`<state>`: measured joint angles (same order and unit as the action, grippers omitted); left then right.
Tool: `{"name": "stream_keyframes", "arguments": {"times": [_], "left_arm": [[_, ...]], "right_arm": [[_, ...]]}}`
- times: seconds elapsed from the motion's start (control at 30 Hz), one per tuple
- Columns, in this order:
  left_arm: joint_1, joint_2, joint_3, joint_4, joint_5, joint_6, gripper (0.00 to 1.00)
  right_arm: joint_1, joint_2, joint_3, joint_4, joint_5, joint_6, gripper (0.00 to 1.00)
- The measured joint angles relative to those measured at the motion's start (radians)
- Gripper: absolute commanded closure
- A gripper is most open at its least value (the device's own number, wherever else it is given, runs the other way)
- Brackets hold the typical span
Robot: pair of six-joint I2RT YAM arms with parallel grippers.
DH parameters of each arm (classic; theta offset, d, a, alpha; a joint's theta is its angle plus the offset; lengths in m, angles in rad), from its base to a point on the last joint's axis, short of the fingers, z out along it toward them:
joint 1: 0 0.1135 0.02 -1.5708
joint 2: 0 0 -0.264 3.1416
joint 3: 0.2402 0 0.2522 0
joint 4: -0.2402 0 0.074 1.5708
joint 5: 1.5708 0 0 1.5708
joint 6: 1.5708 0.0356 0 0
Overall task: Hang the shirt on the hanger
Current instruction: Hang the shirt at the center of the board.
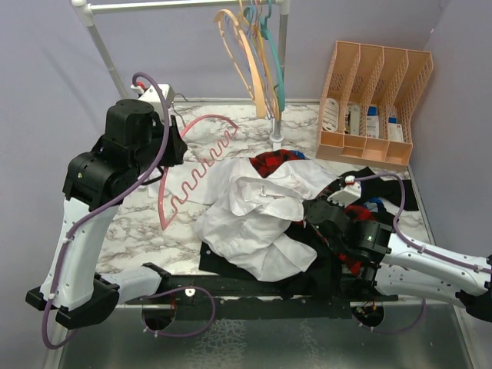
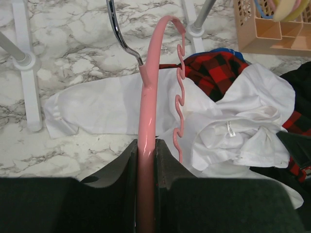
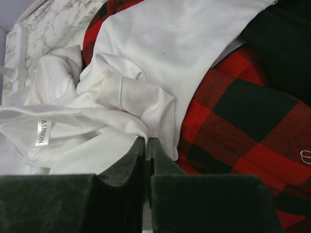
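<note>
A: White cloth heaped mid-table. Is that the shirt [image 1: 254,215]?

B: Yes. It is crumpled, with the neck label [image 3: 43,132] showing. It lies over a red-black plaid [image 3: 233,121] and a black garment [image 3: 282,39]. One flatter part spreads left onto the marble table [image 1: 131,231].

A: Hanger?

B: The pink hanger [image 2: 146,107] is left of the heap and not inside the shirt. The left gripper [image 2: 146,148] is clamped on its smooth bar, jaws tight on either side. In the left wrist view the wavy arm runs just right of the bar. The metal hook [image 2: 116,29] sits at the far end, curving away to the left. The flat part of the shirt lies beneath the hanger in that view.

A: Other arm?

B: The right gripper [image 3: 146,143] is low at the heap's right side. Its jaws are pressed together with only a hairline between them. The tips are at a white fold, with plaid just beside. I cannot tell whether any cloth is pinched.

A: Background?

B: A rack [image 1: 154,6] stands at the back with peach and teal hangers on it. A peach organizer [image 1: 377,100] is at back right, close behind the heap.
</note>
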<state>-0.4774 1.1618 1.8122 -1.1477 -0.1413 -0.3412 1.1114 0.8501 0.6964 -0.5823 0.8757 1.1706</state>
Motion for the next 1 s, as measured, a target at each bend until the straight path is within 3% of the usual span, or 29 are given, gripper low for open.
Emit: {"name": "stream_keyframes", "arguments": {"times": [0.17,0.3,0.5,0.77,0.87,1.0], "left_arm": [[0.000,0.071,0.153,-0.097,0.052,0.014,1.00],[-0.001,0.115,0.205,-0.129,0.010,-0.006,1.00],[0.000,0.161,0.186,-0.157,-0.162,-0.099,1.00],[-0.005,0.277,0.174,-0.162,-0.299,-0.232,1.00],[-0.044,0.320,0.167,-0.149,-0.368,-0.246,1.00],[-0.152,0.319,0.043,-0.041,-0.481,-0.251,1.00]], "right_arm": [[0.000,0.000,0.000,-0.001,0.000,0.003,0.99],[0.000,0.000,0.000,-0.001,-0.006,0.004,0.99],[0.000,0.042,0.031,0.002,-0.022,-0.001,0.99],[-0.001,0.215,0.172,0.003,-0.064,-0.016,0.99],[-0.001,0.291,0.242,0.006,-0.089,-0.013,0.99],[-0.001,0.368,0.307,0.022,-0.121,-0.023,0.99]]}}
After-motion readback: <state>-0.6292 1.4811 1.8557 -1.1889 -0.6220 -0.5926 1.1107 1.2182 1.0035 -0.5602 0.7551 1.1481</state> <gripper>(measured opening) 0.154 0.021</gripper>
